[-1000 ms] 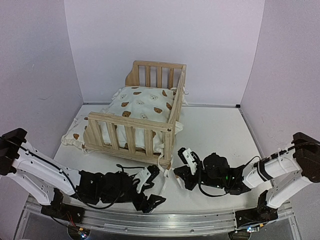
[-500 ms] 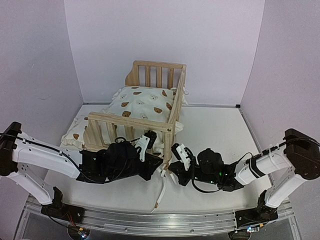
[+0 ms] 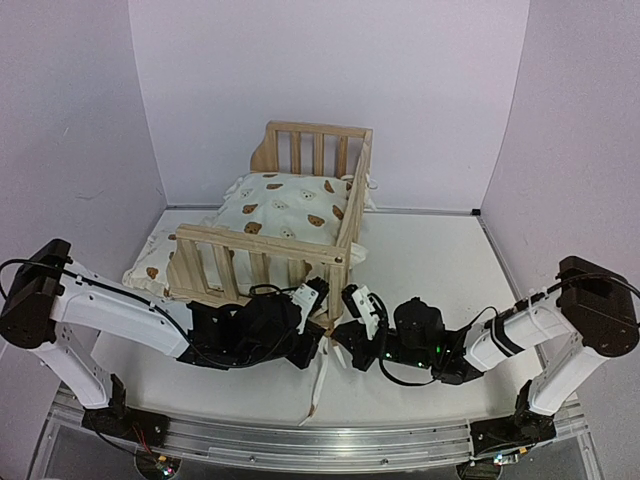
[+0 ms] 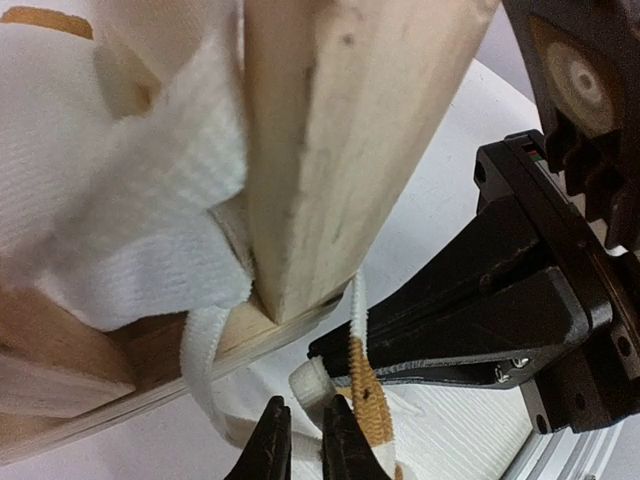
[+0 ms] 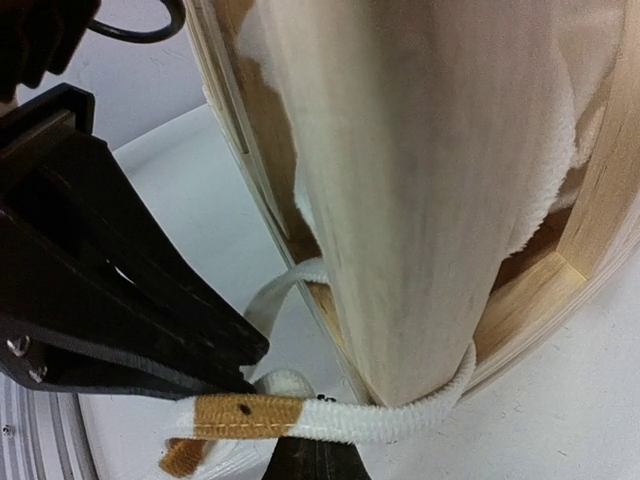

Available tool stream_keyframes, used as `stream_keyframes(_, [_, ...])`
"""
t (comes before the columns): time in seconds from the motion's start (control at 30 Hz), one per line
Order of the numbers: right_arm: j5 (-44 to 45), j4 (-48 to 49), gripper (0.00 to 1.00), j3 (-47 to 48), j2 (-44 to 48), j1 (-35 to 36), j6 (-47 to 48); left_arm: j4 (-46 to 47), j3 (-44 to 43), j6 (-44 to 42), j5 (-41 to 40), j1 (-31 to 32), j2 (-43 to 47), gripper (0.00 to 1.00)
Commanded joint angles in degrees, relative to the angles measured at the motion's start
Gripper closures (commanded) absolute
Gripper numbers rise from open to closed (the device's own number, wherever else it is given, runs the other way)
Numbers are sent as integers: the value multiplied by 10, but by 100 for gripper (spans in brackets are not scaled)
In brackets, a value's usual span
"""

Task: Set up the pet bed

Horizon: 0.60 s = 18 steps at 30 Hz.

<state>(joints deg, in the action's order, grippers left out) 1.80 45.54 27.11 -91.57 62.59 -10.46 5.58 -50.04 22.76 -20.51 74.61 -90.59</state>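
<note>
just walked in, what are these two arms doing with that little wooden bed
Both arms meet at the near corner post of the pet bed frame, working on a cushion tie. The right gripper is shut on the tie, which wraps around the post's base. The left gripper sits close beside, jaws almost together; whether it pinches anything is unclear. The cushion lies in the frame.

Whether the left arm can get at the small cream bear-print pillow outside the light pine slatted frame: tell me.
Probably yes. The small cream pillow lies uncovered on that arm's side, but the left gripper is down at the pine frame's near corner post and would have to back out first.
</note>
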Motion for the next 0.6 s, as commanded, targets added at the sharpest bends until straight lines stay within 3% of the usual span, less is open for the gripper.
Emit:
stream_keyframes(0.0, [-7,42,100,5,3,-2,-9,11,-36,-1,27,-2,-12,85])
stream_keyframes(0.33, [-12,42,100,3,7,-2,-4,10,-28,21,40,-3,2,65])
stream_keyframes(0.57, [-42,43,100,3,15,-2,2,-16,-69,18,15,-11,-39,69])
